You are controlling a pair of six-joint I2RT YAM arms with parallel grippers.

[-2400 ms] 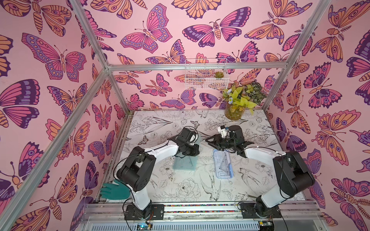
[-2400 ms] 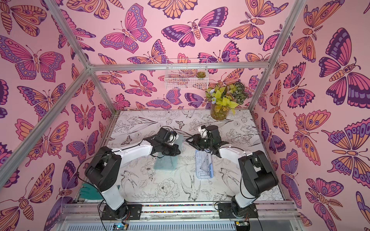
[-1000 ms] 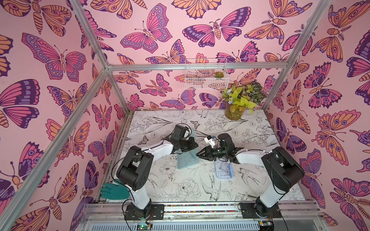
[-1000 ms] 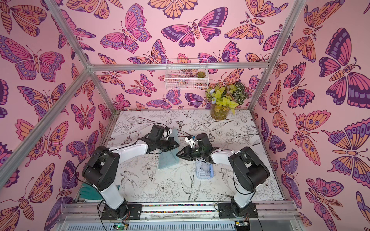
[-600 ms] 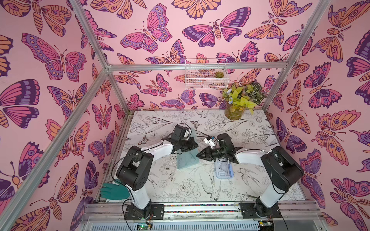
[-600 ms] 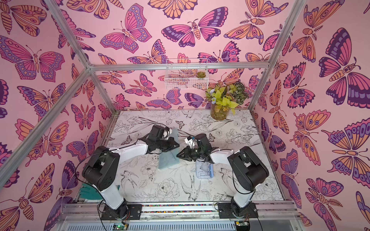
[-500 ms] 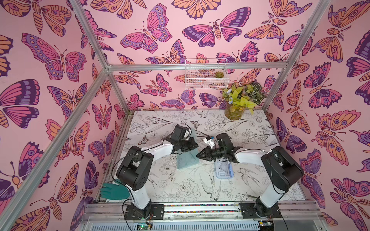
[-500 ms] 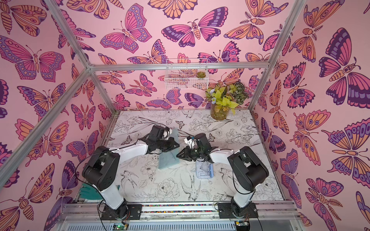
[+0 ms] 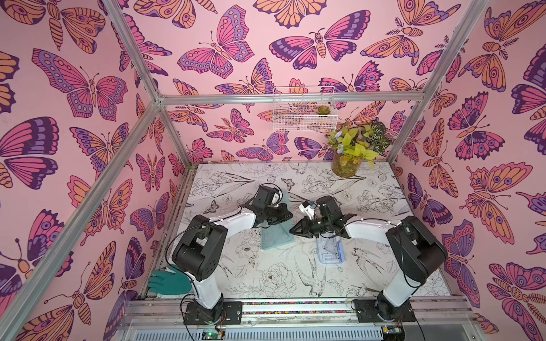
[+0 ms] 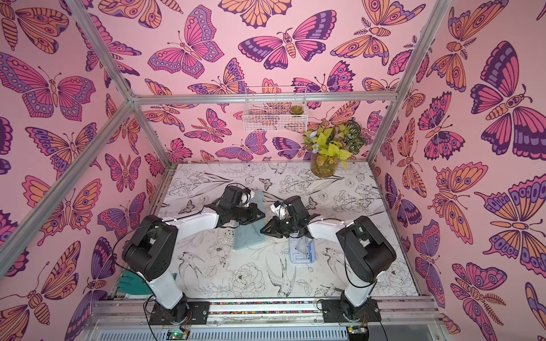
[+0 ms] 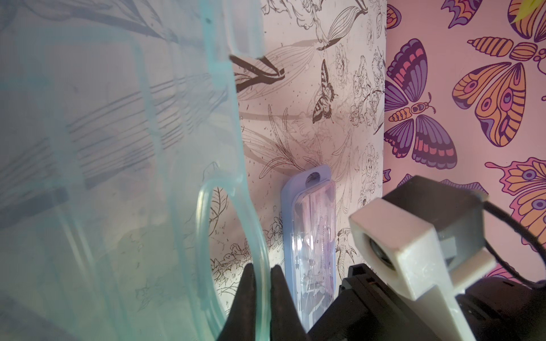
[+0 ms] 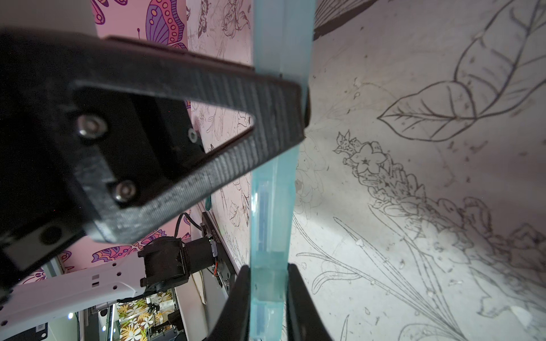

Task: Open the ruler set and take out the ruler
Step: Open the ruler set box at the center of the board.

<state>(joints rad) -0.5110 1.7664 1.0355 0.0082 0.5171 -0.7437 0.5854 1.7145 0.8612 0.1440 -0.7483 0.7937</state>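
Note:
The ruler set is a flat teal translucent case, tilted with its near end on the table. My left gripper is shut on a curved lip of the case. My right gripper is shut on the case's thin edge, just in front of the left fingers. Dark lines of the table cover's plant drawings show faintly through the teal wall. I cannot pick out the ruler as a separate piece.
A pale blue blister case with clear drawing pieces lies flat under my right forearm. A plant vase stands at the back right, below a wire basket. A teal glove lies by the left base.
My right gripper moved left from over the blue case to the teal case's edge and shut on it. The left gripper kept its hold and raised the case's far end.

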